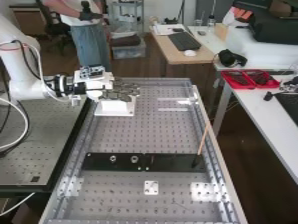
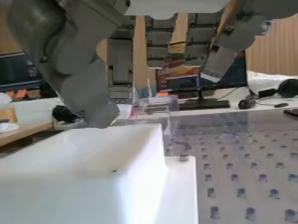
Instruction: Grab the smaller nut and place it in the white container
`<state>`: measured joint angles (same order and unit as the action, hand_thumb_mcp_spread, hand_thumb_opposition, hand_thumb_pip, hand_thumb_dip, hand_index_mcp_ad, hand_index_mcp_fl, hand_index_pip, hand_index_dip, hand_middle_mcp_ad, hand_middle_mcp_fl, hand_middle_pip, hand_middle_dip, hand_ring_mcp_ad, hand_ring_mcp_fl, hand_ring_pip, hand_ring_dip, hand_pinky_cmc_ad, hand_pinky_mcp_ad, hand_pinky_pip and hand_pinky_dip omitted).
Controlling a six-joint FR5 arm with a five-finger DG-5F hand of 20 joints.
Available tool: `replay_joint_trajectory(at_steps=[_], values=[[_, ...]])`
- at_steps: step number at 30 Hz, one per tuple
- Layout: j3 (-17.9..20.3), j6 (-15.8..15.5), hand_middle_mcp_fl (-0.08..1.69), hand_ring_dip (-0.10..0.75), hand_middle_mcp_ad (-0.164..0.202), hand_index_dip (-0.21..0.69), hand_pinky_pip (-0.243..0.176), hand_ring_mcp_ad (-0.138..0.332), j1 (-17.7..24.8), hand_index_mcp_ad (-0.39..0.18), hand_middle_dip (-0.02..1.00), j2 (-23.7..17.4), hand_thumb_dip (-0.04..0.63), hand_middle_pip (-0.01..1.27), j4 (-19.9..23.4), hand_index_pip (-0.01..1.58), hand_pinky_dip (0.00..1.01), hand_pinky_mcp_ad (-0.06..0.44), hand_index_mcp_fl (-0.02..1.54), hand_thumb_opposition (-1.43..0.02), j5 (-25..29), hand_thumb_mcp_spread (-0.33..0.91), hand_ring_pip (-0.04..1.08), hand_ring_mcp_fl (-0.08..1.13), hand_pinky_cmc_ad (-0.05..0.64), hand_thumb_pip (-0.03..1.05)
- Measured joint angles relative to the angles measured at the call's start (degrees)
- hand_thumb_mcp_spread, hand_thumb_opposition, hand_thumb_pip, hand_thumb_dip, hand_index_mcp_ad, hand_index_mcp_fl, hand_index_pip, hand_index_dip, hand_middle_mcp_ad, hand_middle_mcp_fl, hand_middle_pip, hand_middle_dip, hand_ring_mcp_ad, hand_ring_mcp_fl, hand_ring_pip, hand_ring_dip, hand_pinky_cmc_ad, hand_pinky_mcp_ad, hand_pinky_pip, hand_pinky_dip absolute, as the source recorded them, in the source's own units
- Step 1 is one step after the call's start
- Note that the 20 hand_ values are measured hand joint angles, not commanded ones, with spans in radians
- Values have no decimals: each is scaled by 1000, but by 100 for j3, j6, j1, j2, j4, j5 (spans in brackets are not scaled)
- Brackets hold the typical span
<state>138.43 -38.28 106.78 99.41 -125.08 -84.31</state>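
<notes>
The top of the white container [image 1: 114, 107] is partly hidden by the hand [image 1: 122, 93]. Inside the container a tiny dark speck [image 2: 114, 171] can be seen, but whether it is the smaller nut cannot be told. The hand is held just over the container, with the arm [image 1: 25, 65] bent behind it. The fingers [image 2: 159, 42] are opened nearly straight, and nothing is gripped. Well apart from the container, the larger nut [image 1: 113, 158] and bearing [image 1: 134, 159] are stood on a black bar [image 1: 176, 162].
</notes>
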Motion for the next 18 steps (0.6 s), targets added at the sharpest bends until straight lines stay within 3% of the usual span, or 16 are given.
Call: replay_joint_trajectory(at_steps=[9,18], values=[[-110,-12,17,79,12,-99,-30,152,-205,-168,204,-441,220,113,-210,1557,536,115,75,-824,205,316,126,10,314,908],[-505,-108,17,79,10,-103,-40,152,-647,-168,204,-1152,220,113,-1035,1557,545,115,23,-822,363,288,127,12,314,908]])
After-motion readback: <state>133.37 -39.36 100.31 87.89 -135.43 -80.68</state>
